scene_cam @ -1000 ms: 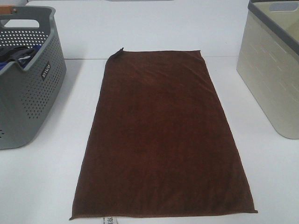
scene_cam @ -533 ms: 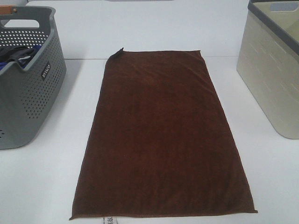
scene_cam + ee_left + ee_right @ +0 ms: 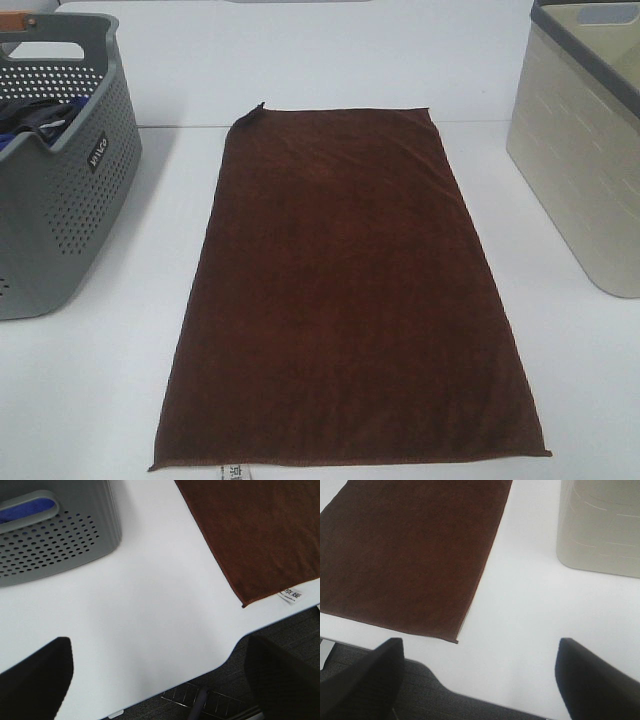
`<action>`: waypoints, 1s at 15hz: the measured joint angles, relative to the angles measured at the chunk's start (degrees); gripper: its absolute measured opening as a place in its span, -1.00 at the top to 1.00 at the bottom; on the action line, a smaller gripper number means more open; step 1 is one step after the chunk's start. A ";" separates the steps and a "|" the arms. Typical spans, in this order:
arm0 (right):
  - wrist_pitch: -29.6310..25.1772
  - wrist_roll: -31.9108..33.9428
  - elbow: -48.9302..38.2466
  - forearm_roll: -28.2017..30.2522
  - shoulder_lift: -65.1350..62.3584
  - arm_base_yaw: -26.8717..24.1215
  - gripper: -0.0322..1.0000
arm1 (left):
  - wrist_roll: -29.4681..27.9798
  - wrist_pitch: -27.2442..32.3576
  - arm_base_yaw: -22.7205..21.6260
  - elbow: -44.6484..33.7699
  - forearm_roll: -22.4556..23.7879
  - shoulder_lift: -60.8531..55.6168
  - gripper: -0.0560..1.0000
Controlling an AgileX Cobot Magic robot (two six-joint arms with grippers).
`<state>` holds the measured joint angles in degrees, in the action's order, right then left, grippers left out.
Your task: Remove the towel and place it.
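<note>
— How many things were out on the tabletop (image 3: 90, 400) when you looked?

— Three. One towel (image 3: 345, 290), brown and spread flat, one grey perforated basket (image 3: 60, 200), and one beige bin (image 3: 585, 150). The towel lay between the two containers, touching neither. Its small white label (image 3: 291, 595) sat on the short hem at the tabletop's front edge.

— Anything in the basket?

— Dark cloth items (image 3: 35, 118), some blue among them. I couldn't count them; they were bunched together below the rim.

— And the claws?

— Two, one per arm. The left claw (image 3: 160, 680) hung off the towel's labelled corner, on the basket's side, over bare tabletop near the front edge. Its two dark fingers (image 3: 35, 680) stood spread wide with nothing between them but white surface.

— Touching the towel?

— No. It stayed apart from the hem and from the basket.

— The right one?

— The right claw (image 3: 480, 680) was off the towel's other front corner, on the bin's side. Its fingers (image 3: 595, 680) were likewise splayed wide, holding nothing, clear of both cloth and bin.

— From the high camera?

— Neither claw showed there, only the towel and the two containers.
</note>
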<state>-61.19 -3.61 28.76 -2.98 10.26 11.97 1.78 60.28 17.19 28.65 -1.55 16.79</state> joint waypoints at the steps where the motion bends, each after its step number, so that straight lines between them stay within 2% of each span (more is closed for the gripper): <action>1: 0.00 0.00 0.00 0.00 0.00 0.00 -0.58 | 0.00 0.00 0.00 0.00 0.00 0.00 -0.77; 5: 0.00 0.00 0.00 0.00 0.00 0.00 -0.58 | 0.00 0.00 -0.34 0.00 0.00 -0.86 -0.77; 7: 0.00 0.00 0.00 0.00 -1.03 -0.34 -0.58 | 0.00 -0.11 -4.47 0.00 -0.06 -2.86 -0.77; 10: 0.17 0.00 0.00 0.00 -4.30 -5.56 -0.58 | 0.00 -0.11 -14.04 0.00 0.00 -8.37 -0.77; 11: 0.17 0.00 0.00 0.00 -5.79 -6.88 -0.58 | 0.00 -0.11 -15.87 0.00 0.00 -10.31 -0.77; 15: 0.11 0.00 0.00 -0.06 -10.49 -7.85 -0.58 | 0.00 -0.11 -17.59 -0.06 0.00 -16.90 -0.77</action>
<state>-61.08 -3.61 28.76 -3.04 -0.23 4.13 1.78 60.16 -0.40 28.59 -1.55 -0.11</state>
